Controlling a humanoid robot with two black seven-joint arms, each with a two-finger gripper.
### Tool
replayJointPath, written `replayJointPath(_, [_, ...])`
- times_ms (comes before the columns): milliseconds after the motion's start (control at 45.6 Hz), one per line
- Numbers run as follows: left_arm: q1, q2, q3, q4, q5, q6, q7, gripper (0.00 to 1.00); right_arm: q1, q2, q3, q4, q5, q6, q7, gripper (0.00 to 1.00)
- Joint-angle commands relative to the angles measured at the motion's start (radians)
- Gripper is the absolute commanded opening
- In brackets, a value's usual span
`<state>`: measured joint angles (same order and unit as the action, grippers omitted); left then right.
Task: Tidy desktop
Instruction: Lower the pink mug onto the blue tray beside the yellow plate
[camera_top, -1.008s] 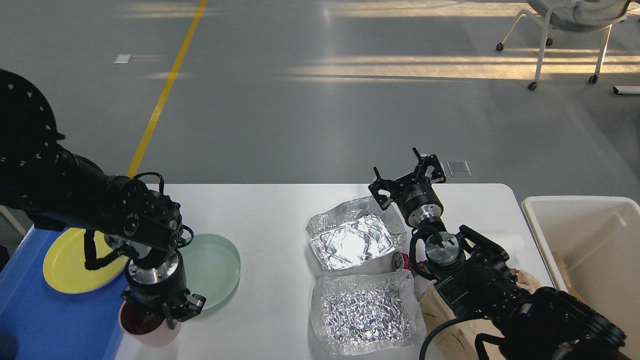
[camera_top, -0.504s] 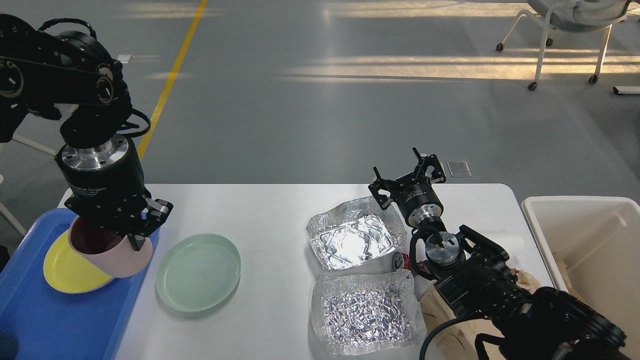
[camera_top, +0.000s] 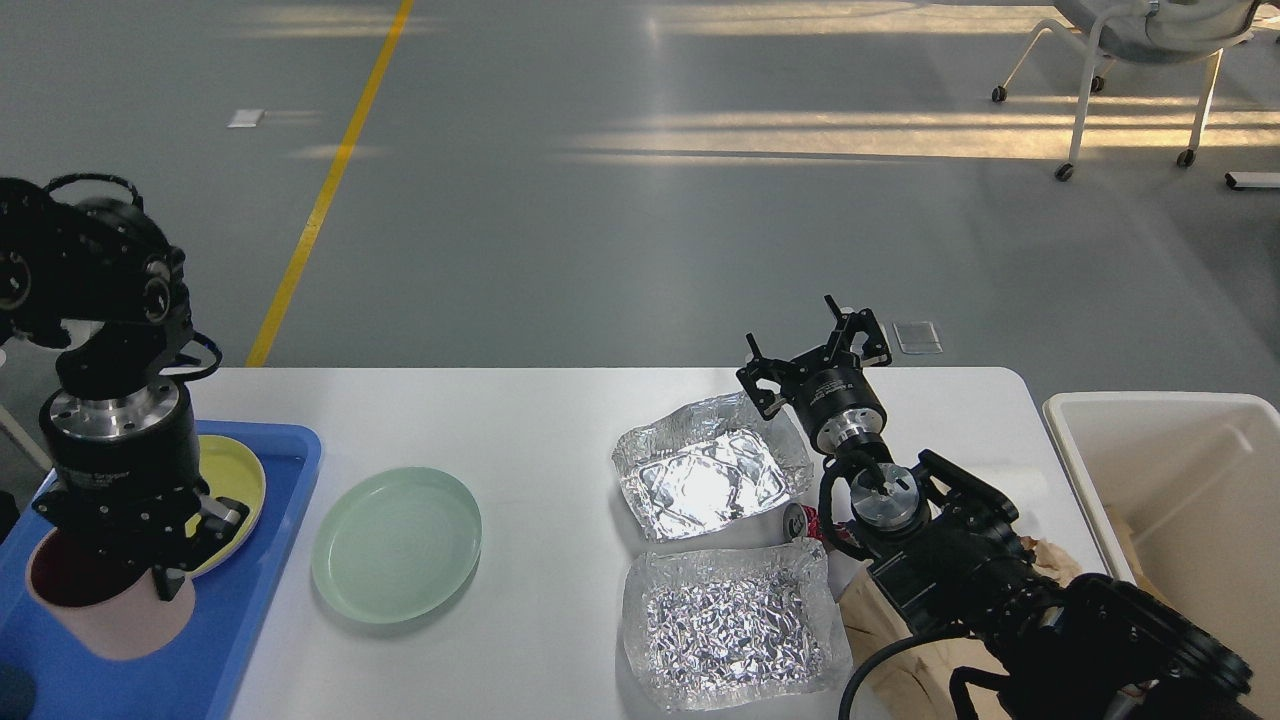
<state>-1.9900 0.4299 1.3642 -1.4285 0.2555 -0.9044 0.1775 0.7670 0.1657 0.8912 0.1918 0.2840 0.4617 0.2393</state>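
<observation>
The desktop (camera_top: 560, 430) filled the lower middle of the view, under both arms. The left claw (camera_top: 135, 560) pointed straight down over the blue tray (camera_top: 250, 590) at the desk's left end, clenched on the rim of a pink cup (camera_top: 100, 610) with a dark red inside (cup bottom was well above the tray). Just behind the claw lay a yellow plate (camera_top: 240, 470) in the tray, partly hidden by the wrist. To the claw's right, on the bare desk just beside the tray, sat a green plate (camera_top: 397, 545).

The right claw (camera_top: 815, 350) hung well to the right, fingers spread, holding nothing, above the far edge of the desk. Directly below and left of it was a smooth foil tray (camera_top: 700, 480), and nearer the camera a crumpled foil tray (camera_top: 735, 625). A can (camera_top: 797, 520) lay between the two, touching the arm's shadow side. Brown paper (camera_top: 900, 650) lay under the right forearm, mostly hidden. A white bin (camera_top: 1180, 470) stood right of the desk.

The left arm came down vertical; the right arm reached diagonally up from the lower right corner.
</observation>
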Motion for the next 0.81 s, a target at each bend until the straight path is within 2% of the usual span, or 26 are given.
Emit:
replayJointPath(0, [0.114,0.062,-0.013,0.037,0.068,0.102,0.02,0.0,0.0,0.0,0.0,0.0,0.0,0.0,0.0,1.0])
replayJointPath(175, [0.224,0.113,-0.025,0.118,0.096,0.182,0.037,0.0,0.0,0.0,0.0,0.0,0.0,0.0,0.0,1.0])
replayJointPath(307, [0.312,0.127,-0.054,0.163,0.097,0.208,0.046,0.0,0.0,0.0,0.0,0.0,0.0,0.0,0.0,1.0])
replayJointPath(504, [0.418,0.188,-0.14,0.168,0.152,0.303,0.094,0.0,0.0,0.0,0.0,0.0,0.0,0.0,0.0,1.0])
replayJointPath(635, [0.494,0.216,-0.198,0.175,0.185,0.374,0.097,0.0,0.0,0.0,0.0,0.0,0.0,0.0,0.0,1.0])
replayJointPath(789, [0.563,0.234,-0.277,0.175,0.185,0.389,0.097,0.0,0.0,0.0,0.0,0.0,0.0,0.002,0.0,1.0])
